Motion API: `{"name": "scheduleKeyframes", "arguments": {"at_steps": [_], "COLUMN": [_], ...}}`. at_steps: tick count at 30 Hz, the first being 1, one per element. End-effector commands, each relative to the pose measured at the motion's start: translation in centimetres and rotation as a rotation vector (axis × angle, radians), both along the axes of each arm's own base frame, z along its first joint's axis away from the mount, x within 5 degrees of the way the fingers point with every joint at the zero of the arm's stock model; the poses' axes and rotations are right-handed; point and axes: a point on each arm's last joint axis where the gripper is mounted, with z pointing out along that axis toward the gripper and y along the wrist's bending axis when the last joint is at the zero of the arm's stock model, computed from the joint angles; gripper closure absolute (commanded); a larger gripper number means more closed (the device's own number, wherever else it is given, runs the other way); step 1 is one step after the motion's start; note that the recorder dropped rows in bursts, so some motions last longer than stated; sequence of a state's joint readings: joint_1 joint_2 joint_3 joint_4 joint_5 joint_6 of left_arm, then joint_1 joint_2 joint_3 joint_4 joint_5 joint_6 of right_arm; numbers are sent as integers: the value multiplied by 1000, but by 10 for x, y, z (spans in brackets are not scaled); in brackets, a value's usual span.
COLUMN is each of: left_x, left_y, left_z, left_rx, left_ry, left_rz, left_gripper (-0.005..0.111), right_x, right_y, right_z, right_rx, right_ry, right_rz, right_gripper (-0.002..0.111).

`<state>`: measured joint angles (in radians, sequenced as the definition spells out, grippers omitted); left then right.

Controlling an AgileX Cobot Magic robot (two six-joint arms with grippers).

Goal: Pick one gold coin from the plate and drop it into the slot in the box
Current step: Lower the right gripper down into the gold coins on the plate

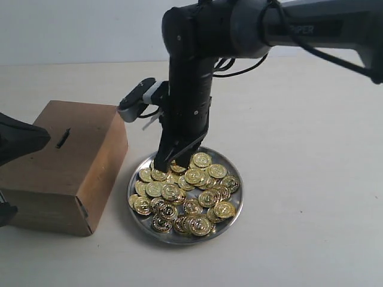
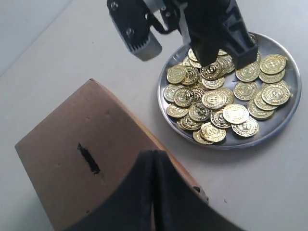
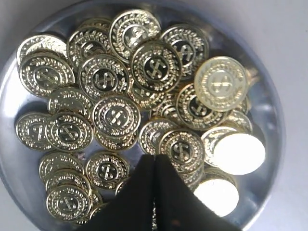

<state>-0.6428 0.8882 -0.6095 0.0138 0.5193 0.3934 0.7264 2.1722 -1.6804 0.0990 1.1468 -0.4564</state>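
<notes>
The silver plate (image 1: 179, 239) holds several gold coins (image 1: 194, 176) piled over one another. My right gripper (image 1: 172, 164) reaches down to the coins at the plate's far side. In the right wrist view its fingers (image 3: 155, 157) are pressed together just above the coins (image 3: 115, 115), and no coin shows between them. The brown box (image 1: 78, 179) stands left of the plate, with its dark slot (image 1: 63, 138) on top. My left gripper (image 2: 153, 154) hovers shut over the box (image 2: 53, 144), beside the slot (image 2: 89, 159), and holds nothing.
The right arm's grey wrist camera (image 1: 136, 99) juts out toward the box above the plate's rim (image 2: 288, 120). Plate and box sit close together on a pale tabletop (image 1: 311, 179).
</notes>
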Motion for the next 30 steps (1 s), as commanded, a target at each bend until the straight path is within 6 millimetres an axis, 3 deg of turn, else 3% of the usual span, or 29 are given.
{"name": "scheduleKeyframes", "arguments": {"at_steps": [1, 4, 6, 9, 12, 15, 22, 30], "left_x": [1, 1, 1, 1, 1, 1, 1, 1], "left_y": [-2, -2, -2, -2, -2, -2, -2, -2], "left_z": [2, 2, 2, 2, 2, 2, 2, 2], "left_rx": [-13, -15, -15, -15, -15, -15, -15, -16], "left_ry": [-14, -13, -13, -13, -13, -13, -13, -12], "left_rz": [-2, -1, -1, -1, -1, -1, -1, 0], "left_gripper": [107, 107, 107, 107, 107, 107, 107, 107], "right_x": [-6, -8, -8, -9, -12, -13, -12, -9], "right_y": [15, 18, 18, 19, 24, 27, 28, 29], "right_z": [-6, -8, -9, -9, -8, -9, -32, -32], "right_rx": [-25, -30, -31, -22, 30, 60, 26, 39], "right_ry": [-13, -2, -1, 9, 43, 63, 96, 67], "right_rz": [38, 71, 71, 56, 26, -13, -16, -33], "right_gripper": [108, 102, 88, 60, 45, 46, 48, 51]}}
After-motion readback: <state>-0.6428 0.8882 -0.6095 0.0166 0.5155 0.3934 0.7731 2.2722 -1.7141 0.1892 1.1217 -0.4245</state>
